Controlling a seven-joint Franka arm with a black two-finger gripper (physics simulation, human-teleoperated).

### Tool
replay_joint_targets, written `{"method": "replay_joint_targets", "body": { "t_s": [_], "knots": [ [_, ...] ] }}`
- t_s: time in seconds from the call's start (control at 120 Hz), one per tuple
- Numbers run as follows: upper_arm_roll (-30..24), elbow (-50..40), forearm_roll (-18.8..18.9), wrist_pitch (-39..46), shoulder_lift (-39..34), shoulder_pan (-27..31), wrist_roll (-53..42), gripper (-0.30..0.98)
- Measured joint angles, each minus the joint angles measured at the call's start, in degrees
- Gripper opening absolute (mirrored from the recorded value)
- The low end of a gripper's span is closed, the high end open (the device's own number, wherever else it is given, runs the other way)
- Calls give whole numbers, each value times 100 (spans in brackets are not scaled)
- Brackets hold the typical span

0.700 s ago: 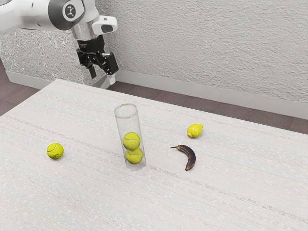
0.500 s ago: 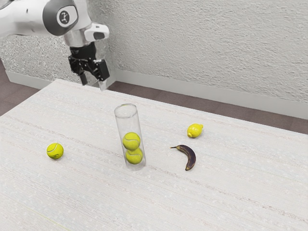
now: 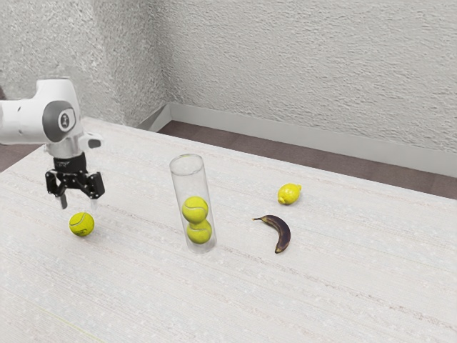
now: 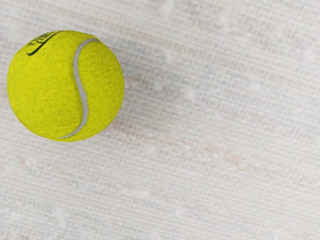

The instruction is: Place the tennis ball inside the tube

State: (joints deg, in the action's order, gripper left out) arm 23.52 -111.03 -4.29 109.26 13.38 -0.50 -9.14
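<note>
My gripper (image 3: 78, 205) points down just above the loose tennis ball (image 3: 81, 225) in the exterior view, its two fingers spread apart with nothing gripped. The wrist view has that yellow-green ball (image 4: 65, 86) lying on the table, with a pale curved seam and dark lettering. The clear tube (image 3: 188, 166) stands upright on the table, toward the exterior view's right from my gripper. Inside it are two tennis balls, a lower one (image 3: 198, 231) and an upper one (image 3: 195, 209) stacked on it.
A yellow lemon (image 3: 289, 194) and a dark, curved banana (image 3: 279, 233) lie on the white table (image 3: 343, 286), on the tube's far side from my gripper. Behind the table rises a rough pale wall.
My hand has come down from above the table's far edge toward the exterior view's left and nearer, to above the loose ball. The balls, tube and fruit have stayed put.
</note>
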Motion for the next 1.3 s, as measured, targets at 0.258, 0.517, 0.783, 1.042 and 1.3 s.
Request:
{"method": "replay_joint_targets", "body": {
  "t_s": [0.258,0.517,0.783,1.042,1.3],
  "knots": [
    [143,-476,-210,601,208,57,-82,67],
    [153,-544,-302,1012,331,65,-135,67],
    [161,-533,-400,1758,588,141,-169,66],
    [161,-518,-412,2331,821,213,-201,66],
    [161,-536,-494,2661,1038,216,-223,66]
  ]
}}
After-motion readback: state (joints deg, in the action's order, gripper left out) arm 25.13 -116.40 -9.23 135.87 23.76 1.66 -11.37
